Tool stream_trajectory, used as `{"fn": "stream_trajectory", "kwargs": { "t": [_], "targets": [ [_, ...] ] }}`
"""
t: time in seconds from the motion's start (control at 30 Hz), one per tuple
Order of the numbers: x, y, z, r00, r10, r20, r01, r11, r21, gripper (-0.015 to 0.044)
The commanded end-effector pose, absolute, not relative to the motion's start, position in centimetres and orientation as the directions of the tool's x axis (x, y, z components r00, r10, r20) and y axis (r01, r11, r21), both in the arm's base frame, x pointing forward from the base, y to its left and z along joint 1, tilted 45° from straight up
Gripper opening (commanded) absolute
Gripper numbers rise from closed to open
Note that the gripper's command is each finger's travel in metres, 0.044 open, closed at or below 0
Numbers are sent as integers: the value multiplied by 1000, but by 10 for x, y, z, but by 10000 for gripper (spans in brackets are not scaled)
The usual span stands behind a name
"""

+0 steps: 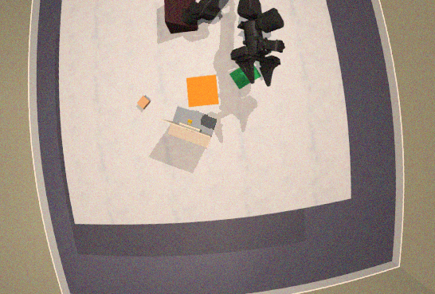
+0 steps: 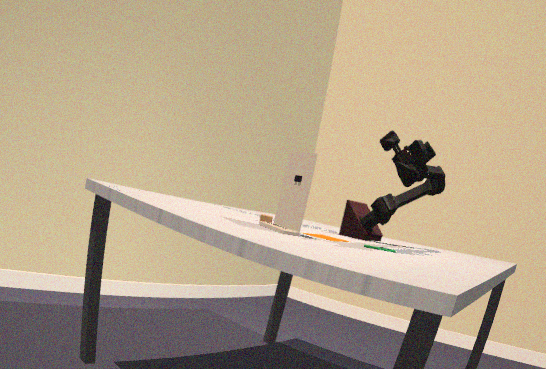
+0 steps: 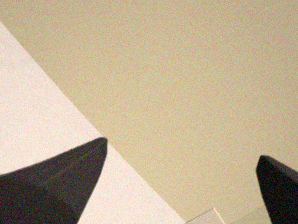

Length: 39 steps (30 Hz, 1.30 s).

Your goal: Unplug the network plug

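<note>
You have a pale table [image 1: 275, 158] [image 2: 280, 239] [image 3: 35, 110] in front of you, its top faintly streaked with gray, on dark legs [image 2: 96, 279]. Beneath it, you see a purple-gray floor [image 1: 239, 270] [image 2: 45, 329] with darker shadow across part of it. Around you, tan walls [image 1: 416, 87] [image 2: 175, 84] [image 3: 190, 75] meet at a corner, one side lit warmer, above a white baseboard [image 2: 150, 288].

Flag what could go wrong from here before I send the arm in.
The gripper is open but well off the panel; a skewed approach might knock it. The wrist view catches only the panel's corner, so lining up on the plug could miss.
</note>
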State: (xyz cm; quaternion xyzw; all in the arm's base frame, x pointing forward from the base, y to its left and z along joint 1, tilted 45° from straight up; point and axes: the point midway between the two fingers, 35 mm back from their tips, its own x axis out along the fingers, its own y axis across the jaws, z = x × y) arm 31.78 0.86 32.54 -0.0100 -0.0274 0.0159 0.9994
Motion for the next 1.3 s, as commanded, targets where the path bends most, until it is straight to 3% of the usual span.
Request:
{"fn": "stream_trajectory", "kwargs": {
  "t": [0.0,0.3,0.83,1.27],
  "targets": [
    [318,9,325,998,32,54,-31,999,-15,374],
    [335,4,294,999,21,36,-30,962,270,156],
    [350,-5,233,1000,0,0,0,675,738,156],
    [349,-13,185,999,-18,-30,34,284,958,156]
  ]
}}
